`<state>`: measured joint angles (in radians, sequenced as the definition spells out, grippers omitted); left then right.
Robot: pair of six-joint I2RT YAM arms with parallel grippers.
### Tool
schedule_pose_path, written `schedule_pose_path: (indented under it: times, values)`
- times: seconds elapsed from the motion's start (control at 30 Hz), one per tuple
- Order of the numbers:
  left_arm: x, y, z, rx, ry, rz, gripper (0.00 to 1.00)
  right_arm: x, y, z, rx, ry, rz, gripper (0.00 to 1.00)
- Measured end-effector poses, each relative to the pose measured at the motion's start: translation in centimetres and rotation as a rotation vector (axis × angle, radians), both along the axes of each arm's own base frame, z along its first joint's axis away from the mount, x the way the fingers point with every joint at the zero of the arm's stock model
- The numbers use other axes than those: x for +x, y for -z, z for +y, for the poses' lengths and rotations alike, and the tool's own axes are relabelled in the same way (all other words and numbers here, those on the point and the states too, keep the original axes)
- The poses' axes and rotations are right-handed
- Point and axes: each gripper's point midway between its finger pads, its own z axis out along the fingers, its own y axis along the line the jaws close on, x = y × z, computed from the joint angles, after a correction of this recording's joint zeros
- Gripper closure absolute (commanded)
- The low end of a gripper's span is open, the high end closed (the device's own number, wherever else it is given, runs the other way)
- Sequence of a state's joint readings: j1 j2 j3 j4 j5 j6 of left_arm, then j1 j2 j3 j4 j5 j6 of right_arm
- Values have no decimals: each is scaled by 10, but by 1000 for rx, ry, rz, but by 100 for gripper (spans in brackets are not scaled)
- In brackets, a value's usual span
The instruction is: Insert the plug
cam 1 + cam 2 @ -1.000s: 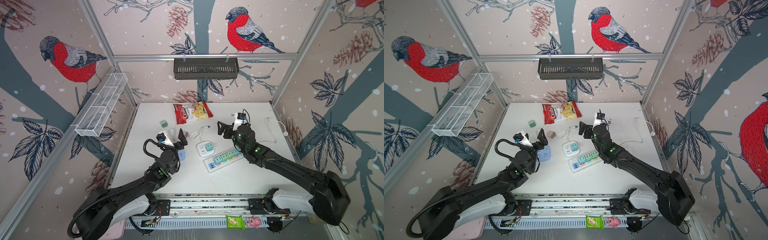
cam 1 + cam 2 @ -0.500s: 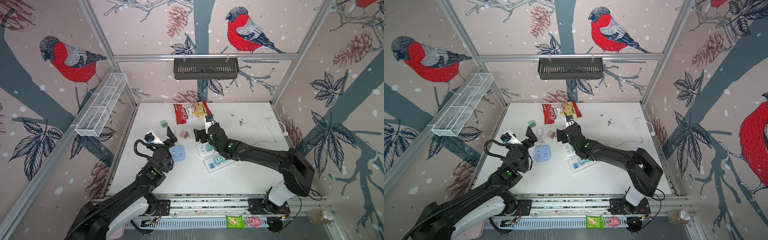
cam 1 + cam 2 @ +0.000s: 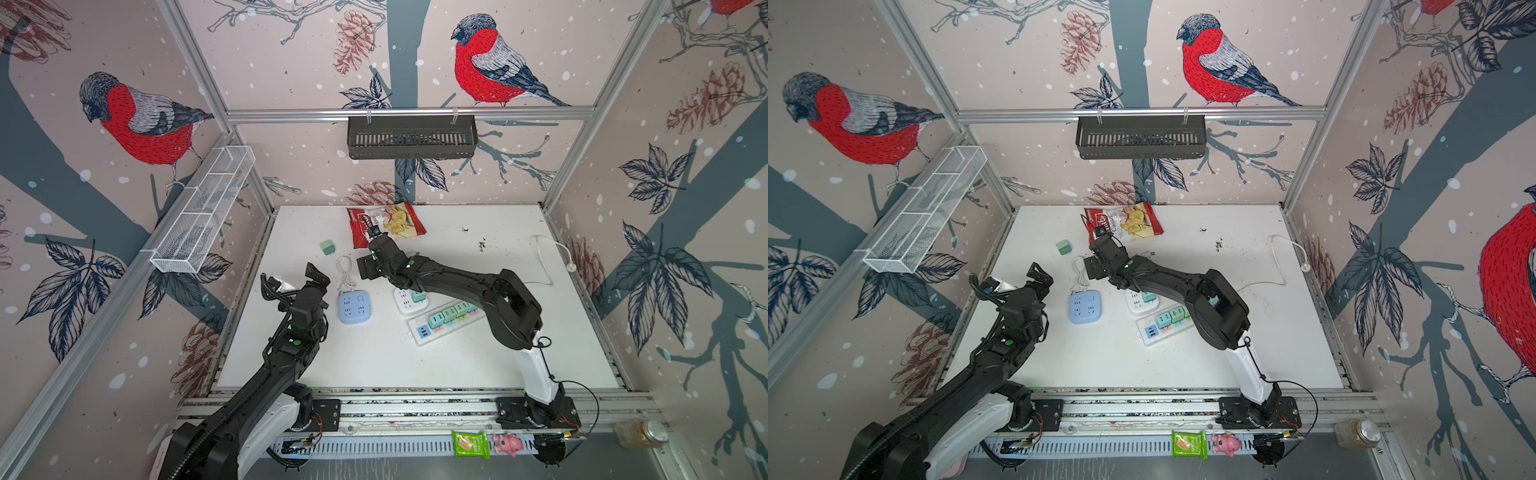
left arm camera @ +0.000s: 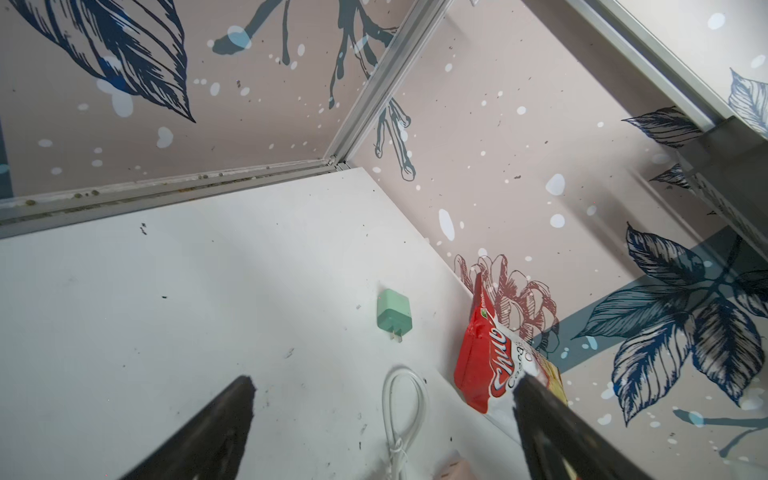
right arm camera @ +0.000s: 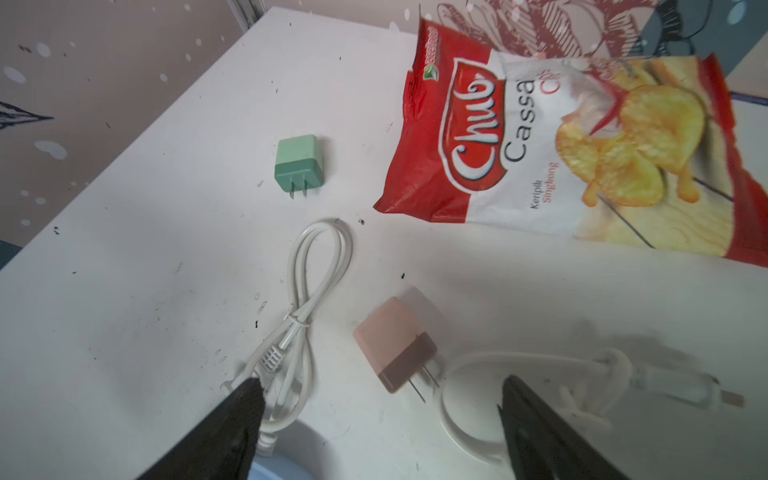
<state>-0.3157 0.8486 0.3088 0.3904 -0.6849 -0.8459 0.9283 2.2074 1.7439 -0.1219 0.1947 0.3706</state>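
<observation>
Surface: white tabletop (image 3: 374,357), scuffed and flecked with dark specks. It is boxed in by pinkish wallpapered walls (image 3: 291,62) printed with red-breasted birds, on an aluminium frame (image 3: 407,111). A black slotted basket (image 3: 411,139) hangs on the far wall, and a white wire basket (image 3: 203,208) on the left wall.

On the table, right of centre: a long white power strip (image 3: 444,322) with green plugs seated in it, and a small white socket cube (image 3: 409,301) just far of it. Left of these is a pale blue rounded socket block (image 3: 353,306). A red crisp bag (image 5: 540,145) lies at the far edge.

Task thing: the pink two-prong plug adapter (image 5: 390,340) lies flat, just far of the blue block. Its prongs point back toward the right gripper (image 5: 379,386). A tied white cable coil (image 5: 307,257) lies just to its left, and a loose white cable (image 5: 540,361) curls beside the prongs on its right. A mint-green plug adapter (image 5: 298,166) sits well apart, far-left.

Right gripper: the pink adapter shows between its two black fingers (image 5: 232,428), just ahead of the tips. The jaws are spread much wider than the adapter and hold nothing. Whether a tip touches cable or table I cannot tell.

Left gripper (image 4: 384,380): near-left of the blue block and raised, with its jaws wide apart and empty.
</observation>
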Motion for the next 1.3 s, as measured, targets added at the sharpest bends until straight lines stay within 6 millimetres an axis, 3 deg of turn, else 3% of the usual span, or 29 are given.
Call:
schedule_pose_path:
  times: [0.3, 0.53, 0.73, 1.03, 1.3]
  values:
    - [-6, 2, 2, -37, -3, -24, 3, 18, 47, 35, -96, -86, 81, 10]
    - [-5, 5, -1, -40, 15, -13, 3, 19, 74, 32, -166, -110, 122, 6]
    - [-3, 7, -3, -41, 22, -10, 3, 20, 82, 26, -199, -120, 129, 6]
    - [-2, 4, -4, -45, 26, -21, 3, 7, 86, 35, -221, -163, 124, 30]
    - [-2, 3, -4, -46, 28, -25, 3, 1, 94, 35, -244, -161, 122, 35]
